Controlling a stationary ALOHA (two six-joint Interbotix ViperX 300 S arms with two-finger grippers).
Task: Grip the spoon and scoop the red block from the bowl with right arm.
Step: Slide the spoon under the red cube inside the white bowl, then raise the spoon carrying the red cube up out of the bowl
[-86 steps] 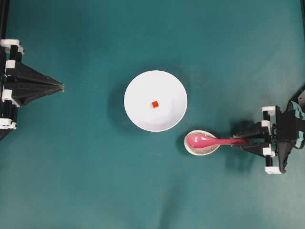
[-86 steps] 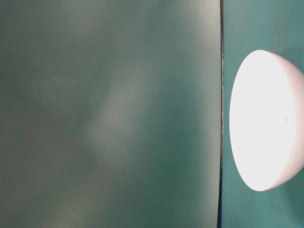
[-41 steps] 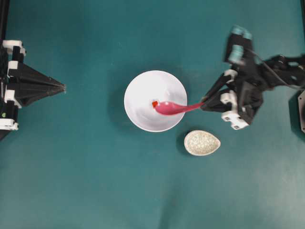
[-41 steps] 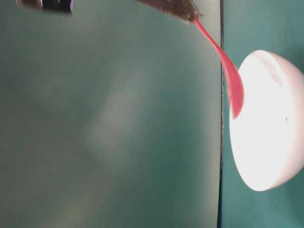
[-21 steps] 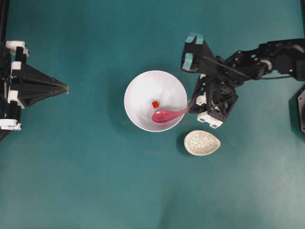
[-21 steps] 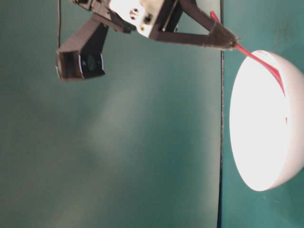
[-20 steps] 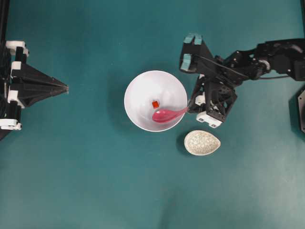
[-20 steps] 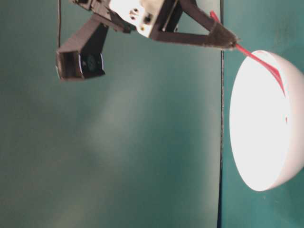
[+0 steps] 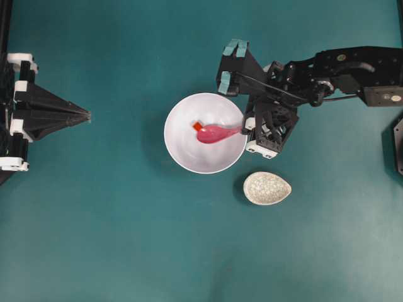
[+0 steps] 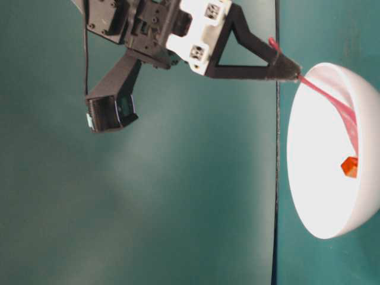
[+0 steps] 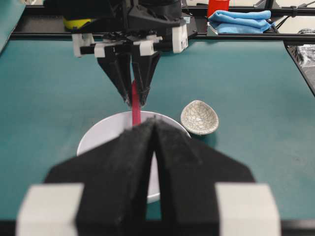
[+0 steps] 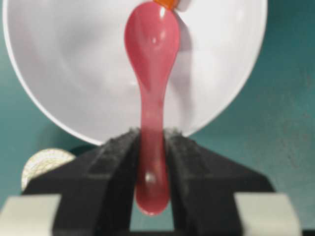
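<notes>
Teal tabletop point(image 9: 113, 239) bearing two vessels: the white bowl point(image 9: 182, 157) near centre and, just right and nearer, a speckled oval dish point(image 9: 267, 188), apparently not touching.

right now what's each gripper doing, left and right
Left gripper: shut, holding nothing.
Right gripper: shut on the pink spoon by its handle, scoop in the white bowl against the red block.

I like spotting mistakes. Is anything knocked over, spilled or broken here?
Nothing stands out. The white bowl sits upright, the red block lies inside it at the tip of the pink spoon, and the speckled dish is upright beside it.
</notes>
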